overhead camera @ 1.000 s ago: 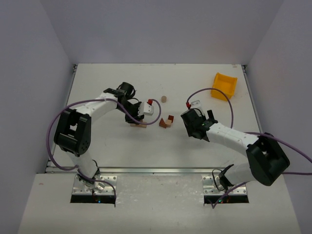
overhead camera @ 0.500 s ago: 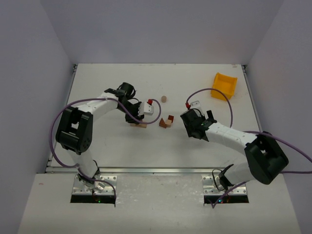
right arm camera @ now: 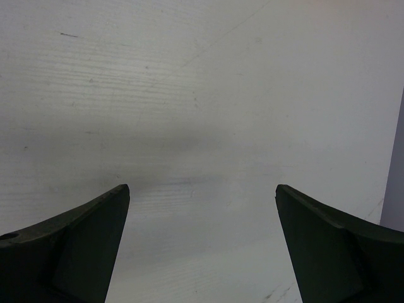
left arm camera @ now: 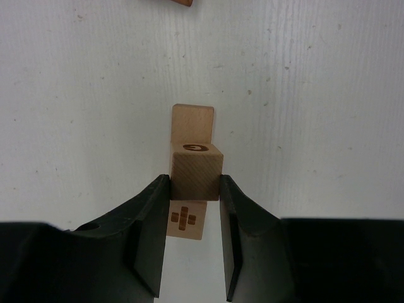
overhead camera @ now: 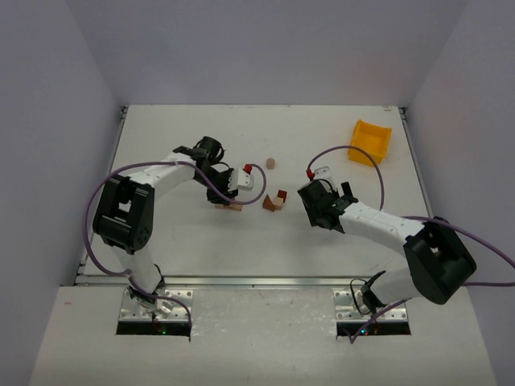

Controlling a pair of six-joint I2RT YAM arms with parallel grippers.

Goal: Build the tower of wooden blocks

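Little moved since the earlier frames: L arm's elbow link sat slightly further in, both grippers stayed where they were.

L gripper (left arm camera: 194,180): jaws partly closed, clamped on the two side faces of a pale tan wooden cube (left arm camera: 196,173) w/ a burnt ring-like mark on top. Cube sat right at the fingertips. Pale flat wooden bar (left arm camera: 192,121) lay under it, running lengthwise btwn the jaws: one end stuck out ahead of the tips, the other showed behind the cube btwn the fingers, stamped w/ a brown cross. Couldn't tell whether cube touched bar or hung just above it. Red-brown wood edge (left arm camera: 180,2) ahead of jaws, mostly cut off.

R gripper (right arm camera: 202,187): jaws spread wide, nothing btwn them, only bare white table (right arm camera: 202,95) below.

Top view: cluster of red-brown and tan wooden pieces (overhead camera: 274,201) lay btwn L and R jaws, apart from both. Small tan wooden cylinder (overhead camera: 271,163) beyond that cluster. Yellow plastic bin (overhead camera: 370,141) well beyond R jaws, far side of table.
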